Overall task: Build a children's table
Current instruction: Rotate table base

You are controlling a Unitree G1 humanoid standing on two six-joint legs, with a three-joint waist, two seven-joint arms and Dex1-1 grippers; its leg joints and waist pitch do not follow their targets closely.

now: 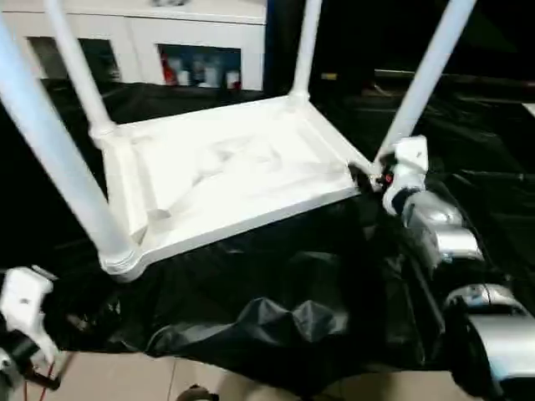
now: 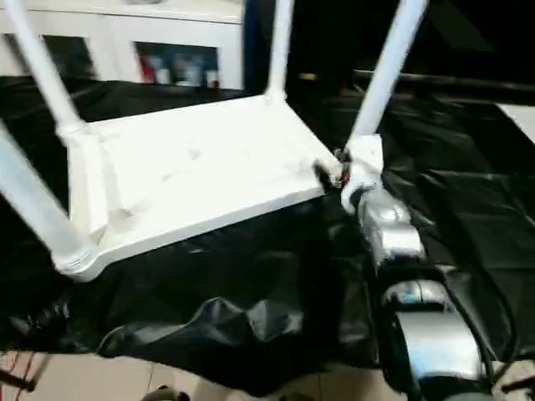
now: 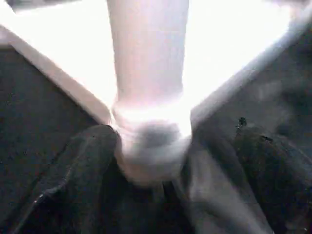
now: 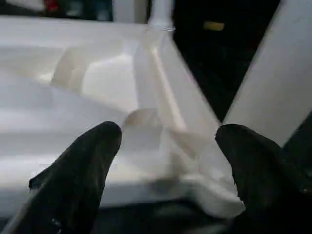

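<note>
The children's table [image 1: 226, 171] lies upside down on a work surface draped in crumpled black plastic sheet [image 1: 284, 322], its ribbed white underside facing up and all four tapered legs standing in the rounded corner sockets. The near-left leg [image 1: 58, 159] rises steeply from its socket at the front corner of the top, the far-left leg [image 1: 79, 71] and far-right leg [image 1: 305, 46] stand at the back corners, and the near-right leg [image 1: 426, 75] leans up and away from the corner closest to the robot's right arm.

The right gripper [image 4: 168, 146] reaches in at that near-right corner, its two black fingers [image 4: 78, 180] spread wide, one over the table's rim and the other just beside the base of the near-right leg; the pincer has hold of nothing, and the socket sits in the gap between the fingertips. Its white wrist housing and silver forearm [image 1: 435, 225] trail back from the corner towards the lower right.

The left gripper [image 1: 25, 313] hangs below and just off the near-left corner, apart from the table; its wrist camera looks straight at the near-left leg's collar and socket, close ahead. Its fingers are spread wide.

Behind the table stands a white cabinet [image 1: 167, 38] with glass doors, red and blue items visible inside.
</note>
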